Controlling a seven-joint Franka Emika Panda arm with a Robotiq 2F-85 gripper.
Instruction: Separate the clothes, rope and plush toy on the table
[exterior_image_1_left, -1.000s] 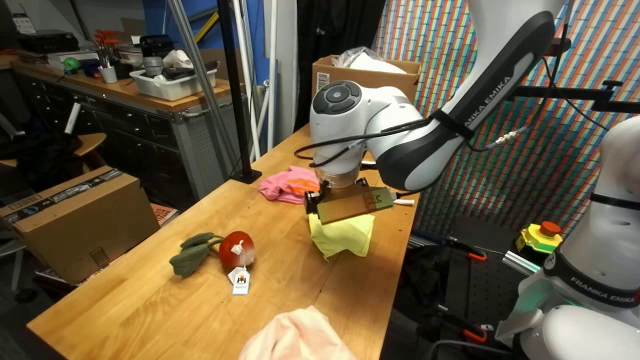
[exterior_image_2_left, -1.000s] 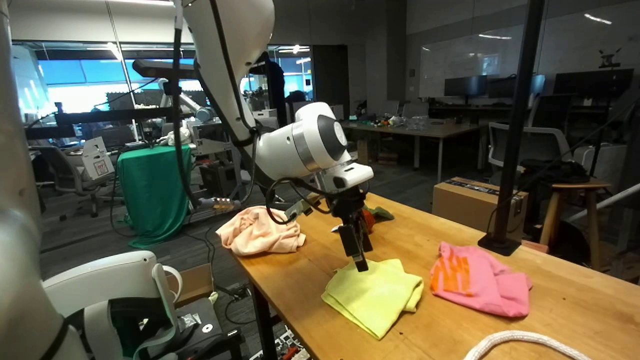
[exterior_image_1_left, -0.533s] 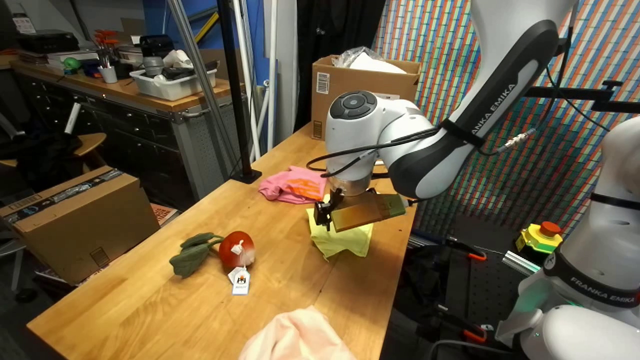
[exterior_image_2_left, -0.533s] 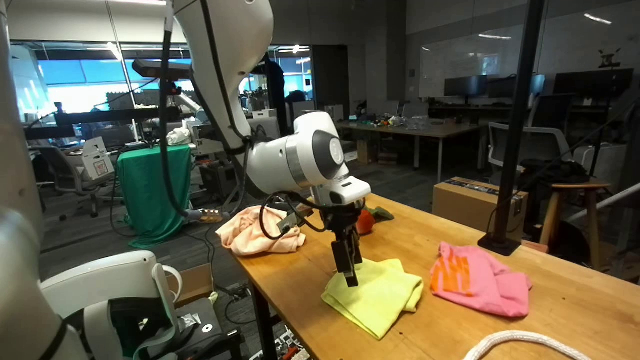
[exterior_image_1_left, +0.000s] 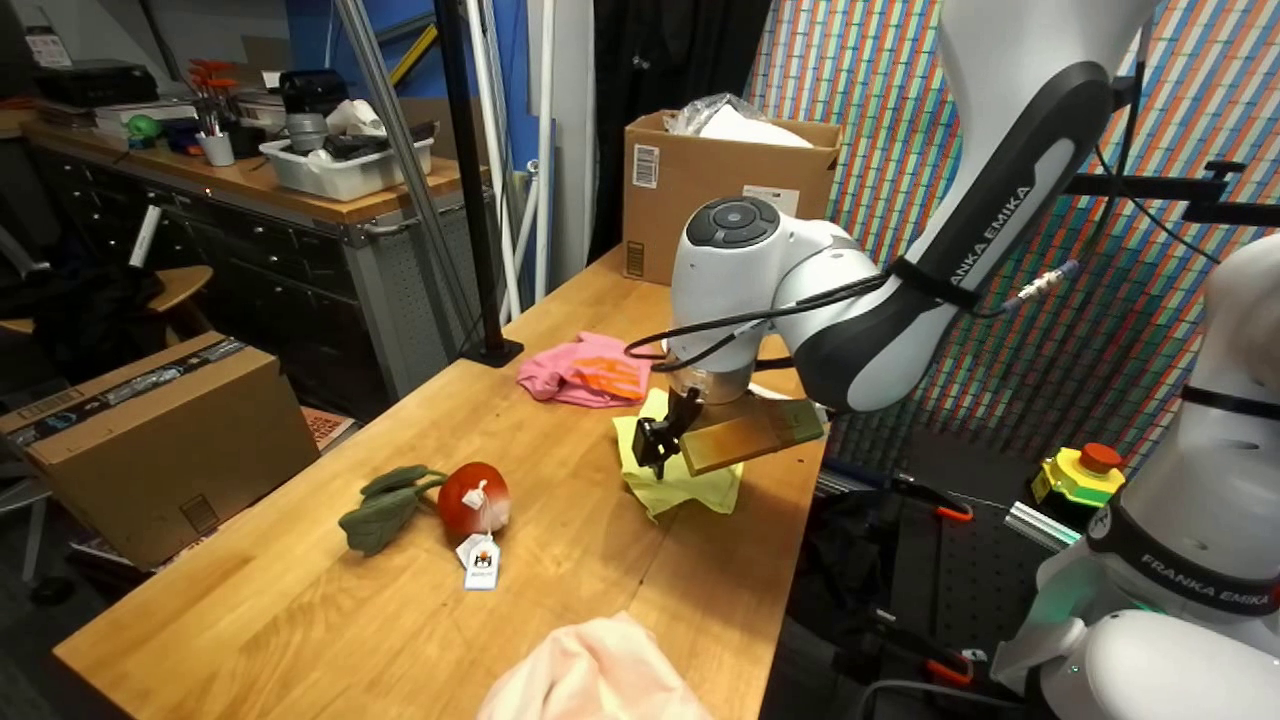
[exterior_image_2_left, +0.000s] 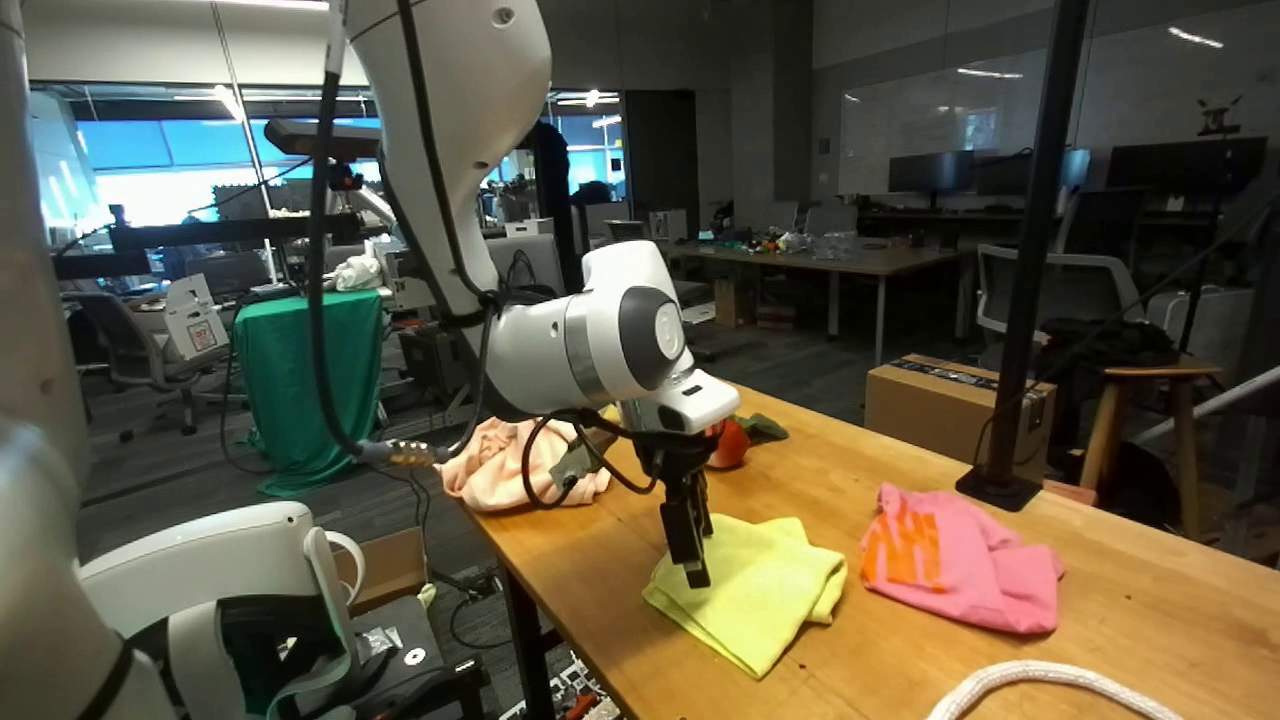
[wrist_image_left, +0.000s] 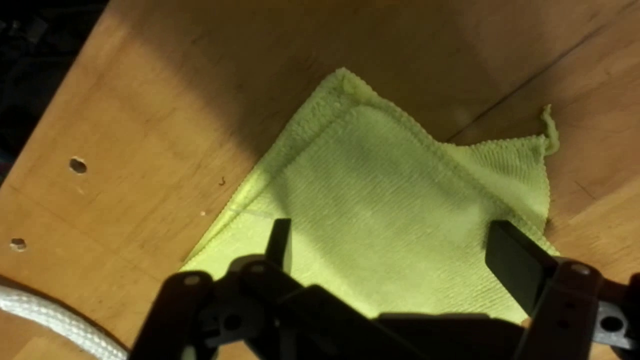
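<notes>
A folded yellow-green cloth (exterior_image_2_left: 760, 605) lies flat on the table; it also shows in the wrist view (wrist_image_left: 380, 175). My gripper (wrist_image_left: 391, 222) is open and empty just above it, fingers wide apart; whether the tips touch the cloth I cannot tell. In an exterior view the gripper (exterior_image_2_left: 700, 562) points down over the cloth's near-left part. A pink cloth with orange marks (exterior_image_2_left: 990, 575) lies beside it. A peach cloth (exterior_image_1_left: 595, 675) lies at the table's end. A red plush toy (exterior_image_1_left: 470, 500) with green leaves lies near it. A white rope (exterior_image_2_left: 1040, 675) is partly in view.
The wooden table (exterior_image_1_left: 330, 620) has a black post (exterior_image_2_left: 1020, 260) clamped at one edge. A cardboard box (exterior_image_1_left: 730, 180) stands at the table's far end in an exterior view. Another box (exterior_image_1_left: 160, 440) is beside the table.
My gripper has come down over the yellow-green cloth, moving right in one exterior view and slightly left in another. The cloths, toy and rope have not moved.
</notes>
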